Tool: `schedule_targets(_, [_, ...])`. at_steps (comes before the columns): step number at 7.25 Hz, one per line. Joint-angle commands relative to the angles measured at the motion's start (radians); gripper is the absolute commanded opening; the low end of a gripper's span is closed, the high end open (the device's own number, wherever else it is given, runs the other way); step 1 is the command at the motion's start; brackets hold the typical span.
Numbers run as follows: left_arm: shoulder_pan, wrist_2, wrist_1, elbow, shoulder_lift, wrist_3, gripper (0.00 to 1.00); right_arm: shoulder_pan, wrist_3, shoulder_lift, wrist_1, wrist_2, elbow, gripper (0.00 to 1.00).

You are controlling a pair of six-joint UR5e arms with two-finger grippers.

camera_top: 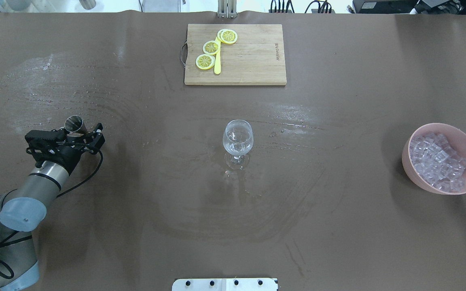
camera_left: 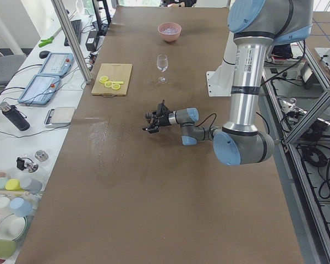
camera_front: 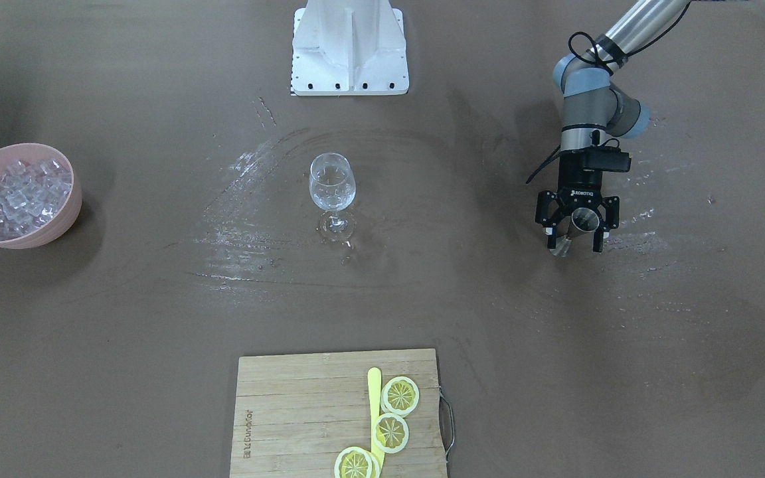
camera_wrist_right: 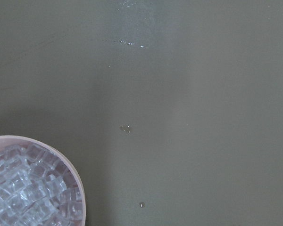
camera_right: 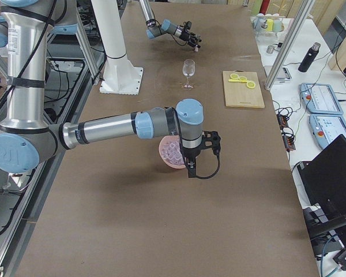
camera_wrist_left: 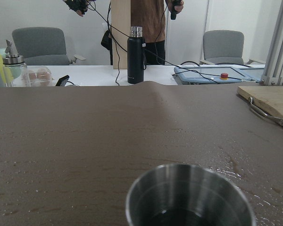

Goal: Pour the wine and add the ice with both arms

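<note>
My left gripper is just starting to close on a small steel cup, low over the table on my left side. It also shows in the overhead view. The left wrist view shows the dark inside of the cup. A clear, empty-looking wine glass stands at the table's centre. The ice fills a pink bowl on my right. My right gripper hangs beside that bowl; I cannot tell whether it is open. The right wrist view shows the ice at lower left.
A wooden cutting board with three lemon slices and a yellow knife lies at the far edge. A white ribbed stand sits between the arms' bases. Wet streaks mark the brown table around the glass.
</note>
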Motion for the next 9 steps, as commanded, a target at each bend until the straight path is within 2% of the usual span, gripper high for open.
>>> schedule_targets(1, [0.000, -0.001, 0.000, -0.001, 0.000, 0.001, 0.63, 0.000, 0.000, 0.000, 0.000, 0.000, -0.001, 1.00])
schedule_targets(3, [0.000, -0.001, 0.000, -0.003, -0.001, 0.003, 0.13, 0.000, 0.000, 0.000, 0.000, 0.000, 0.000, 1.00])
schedule_targets(4, [0.000, -0.002, -0.023, -0.004, -0.001, 0.003, 0.00, 0.000, 0.000, 0.000, 0.000, 0.000, 0.000, 1.00])
schedule_targets(6, [0.000, -0.007, -0.069, -0.018, 0.000, 0.012, 0.00, 0.000, 0.000, 0.000, 0.000, 0.000, 0.000, 1.00])
schedule_targets(8, [0.000, -0.007, -0.068, -0.092, 0.005, 0.020, 0.00, 0.000, 0.000, 0.000, 0.000, 0.000, 0.000, 1.00])
schedule_targets(9, [0.000, -0.007, -0.068, -0.115, 0.003, 0.092, 0.00, 0.000, 0.000, 0.000, 0.000, 0.000, 0.000, 1.00])
